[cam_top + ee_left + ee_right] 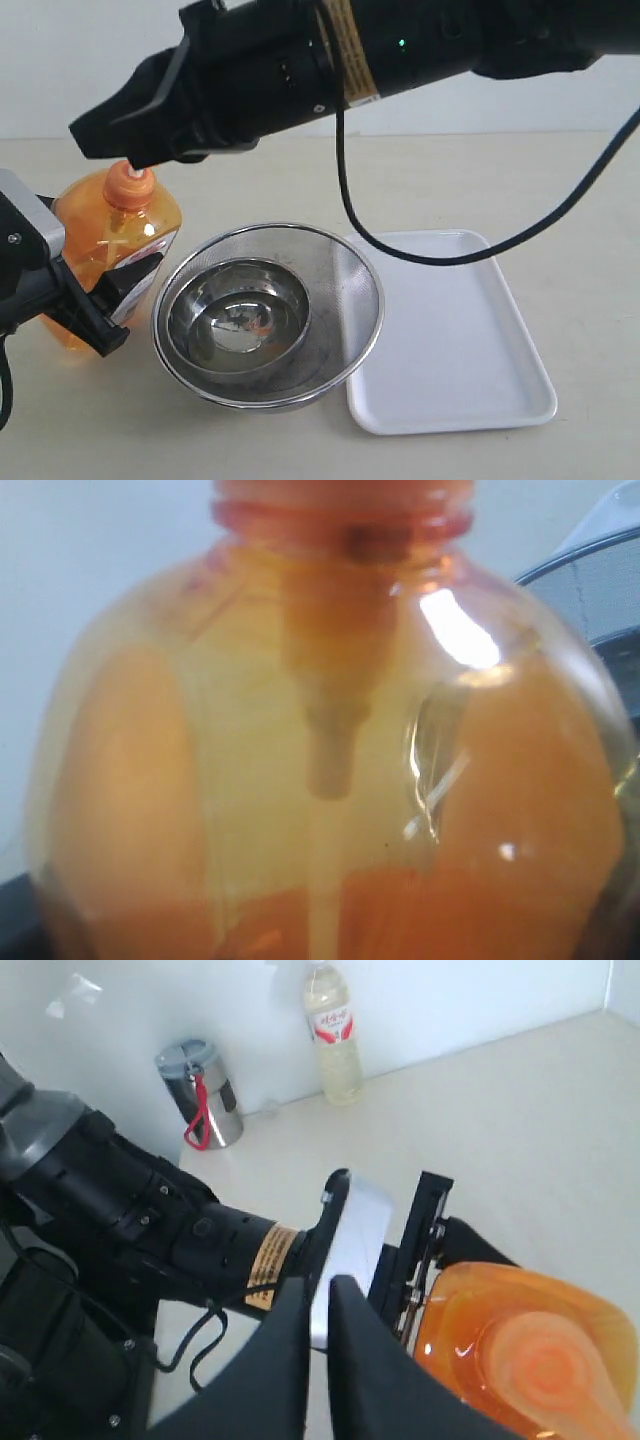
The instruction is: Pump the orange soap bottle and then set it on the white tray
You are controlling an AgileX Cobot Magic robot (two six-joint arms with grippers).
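Observation:
The orange soap bottle [112,235] stands at the table's left and fills the left wrist view [330,780]. My left gripper [95,310] is shut on its lower body, with one black finger [102,322] across the front and the other hidden behind. My right gripper [95,130] reaches across from the upper right, shut and empty. It is beside the orange pump head [131,183]. In the right wrist view its fingers [345,1360] stand nearly together beside the bottle's top [530,1360]. The white tray [450,330] lies to the right, with nothing on it.
A steel mesh bowl [345,290] holding a smaller steel bowl [240,315] sits between the bottle and the tray, overlapping the tray's left rim. The right arm's black cable [420,255] hangs over the tray. A steel canister [200,1095] and a clear drink bottle [333,1040] stand by the far wall.

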